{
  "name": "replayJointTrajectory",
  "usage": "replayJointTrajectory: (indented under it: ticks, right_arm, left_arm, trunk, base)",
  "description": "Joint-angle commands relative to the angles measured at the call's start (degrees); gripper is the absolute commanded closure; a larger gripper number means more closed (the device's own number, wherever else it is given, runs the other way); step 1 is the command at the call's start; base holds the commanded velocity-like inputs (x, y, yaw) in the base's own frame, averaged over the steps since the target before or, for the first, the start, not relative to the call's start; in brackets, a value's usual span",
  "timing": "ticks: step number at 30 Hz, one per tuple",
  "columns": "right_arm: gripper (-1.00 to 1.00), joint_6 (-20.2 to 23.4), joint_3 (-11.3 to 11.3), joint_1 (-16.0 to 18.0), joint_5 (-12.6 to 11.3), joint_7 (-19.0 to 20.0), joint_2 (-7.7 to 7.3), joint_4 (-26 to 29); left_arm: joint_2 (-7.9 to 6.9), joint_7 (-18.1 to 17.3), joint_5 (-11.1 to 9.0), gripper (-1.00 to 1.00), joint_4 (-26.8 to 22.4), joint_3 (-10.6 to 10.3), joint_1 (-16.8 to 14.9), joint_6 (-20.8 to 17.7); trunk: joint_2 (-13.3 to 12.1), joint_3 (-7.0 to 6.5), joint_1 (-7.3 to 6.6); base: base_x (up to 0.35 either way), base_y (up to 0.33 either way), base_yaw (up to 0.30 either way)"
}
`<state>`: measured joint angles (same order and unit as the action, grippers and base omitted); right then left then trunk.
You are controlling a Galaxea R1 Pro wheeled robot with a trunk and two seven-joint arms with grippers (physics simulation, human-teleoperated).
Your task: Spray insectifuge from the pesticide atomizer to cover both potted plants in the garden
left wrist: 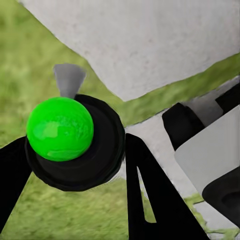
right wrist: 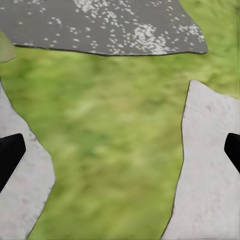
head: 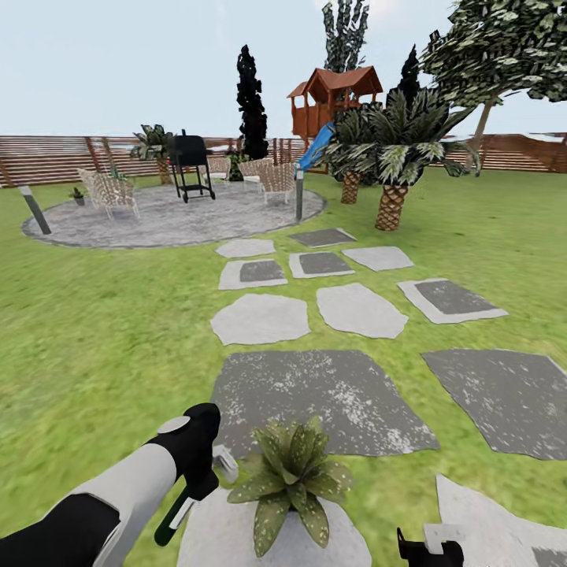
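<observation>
Left gripper (left wrist: 75,165): jaws closed around the atomizer (left wrist: 70,140).
Right gripper (right wrist: 120,150): jaws wide apart, holding nothing.
Potted plant (head: 291,480): on the pale stepping stone (head: 213,535), just beside the atomizer.
Technique: aim the nozzle (left wrist: 69,80) at the leaves, sweep evenly.

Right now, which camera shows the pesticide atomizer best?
The left wrist view: the pesticide atomizer, green-topped and black, sits close between the left pincer fingers. The head view catches only part of it beside the potted plant. The right wrist view looks at grass and stones.

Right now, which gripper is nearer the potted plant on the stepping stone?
Left. The left gripper sits just beside the potted plant, holding the atomizer; the right gripper is farther off, low on its other side.
</observation>
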<state>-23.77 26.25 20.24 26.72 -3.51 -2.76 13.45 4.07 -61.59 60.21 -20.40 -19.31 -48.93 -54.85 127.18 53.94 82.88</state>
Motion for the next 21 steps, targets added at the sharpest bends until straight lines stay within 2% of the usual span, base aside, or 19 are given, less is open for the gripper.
replayJointTrajectory:
  ticks: [1, 15, 21]
  right_arm:
    - [-1.0, -0.23, 0.29, 0.07, 0.61, -0.27, -0.02, -0.09]
    - [-1.0, -0.23, 0.34, 0.07, 0.61, -0.27, -0.05, -0.09]
    - [-1.0, -0.23, 0.33, 0.07, 0.61, -0.27, -0.05, -0.09]
  left_arm:
    - [-0.03, -0.56, 0.5, 1.0, 0.13, -0.18, 0.04, -0.15]
    - [-0.02, -0.55, 0.6, 1.0, 0.51, -0.25, 0.15, -0.08]
    - [-0.03, -0.18, 0.61, 1.0, 0.53, -0.29, 0.15, 0.0]
  trunk:
    - [0.02, 0.05, 0.0]
    - [0.02, 0.05, 0.0]
    - [0.02, 0.05, 0.0]
  base:
    - [0.13, 0.309, -0.292]
    - [0.031, 0.318, -0.284]
    - [0.0, 0.066, -0.081]
